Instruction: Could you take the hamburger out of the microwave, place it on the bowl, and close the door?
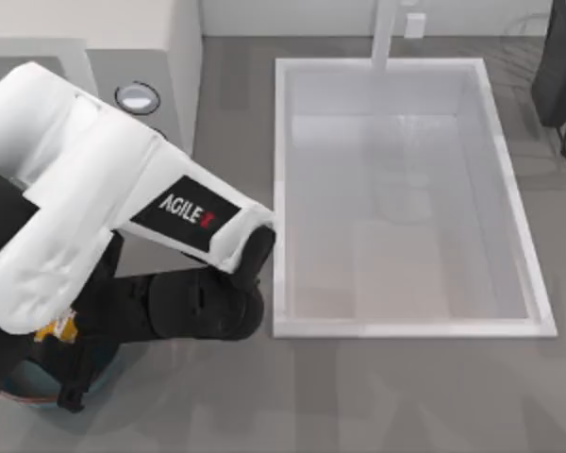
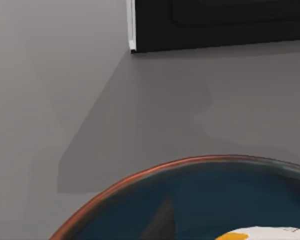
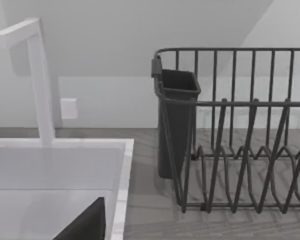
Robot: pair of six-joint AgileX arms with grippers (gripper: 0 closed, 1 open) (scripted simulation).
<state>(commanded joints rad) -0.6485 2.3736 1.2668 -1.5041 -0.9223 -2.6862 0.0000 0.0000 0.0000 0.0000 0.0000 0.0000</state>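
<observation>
Hamburger (image 2: 262,234): inside the bowl (image 2: 140,176), lower left of the top view.
Microwave (image 1: 123,57): upper left, past the bowl.
My left arm (image 1: 94,217): over the bowl; I cannot tell its grip.
Sink (image 1: 406,326): middle.

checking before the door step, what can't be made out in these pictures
- Left tool: in the top view the left arm covers it, so open or shut is unknown.
- Hamburger: cut off by the left wrist view's edge; whether it rests in the bowl or is held can't be told.
- Bowl: mostly under the arm in the top view.
- Microwave: the arm hides its door.
- Right tool: can't be made out beside the sink and dish rack.
</observation>
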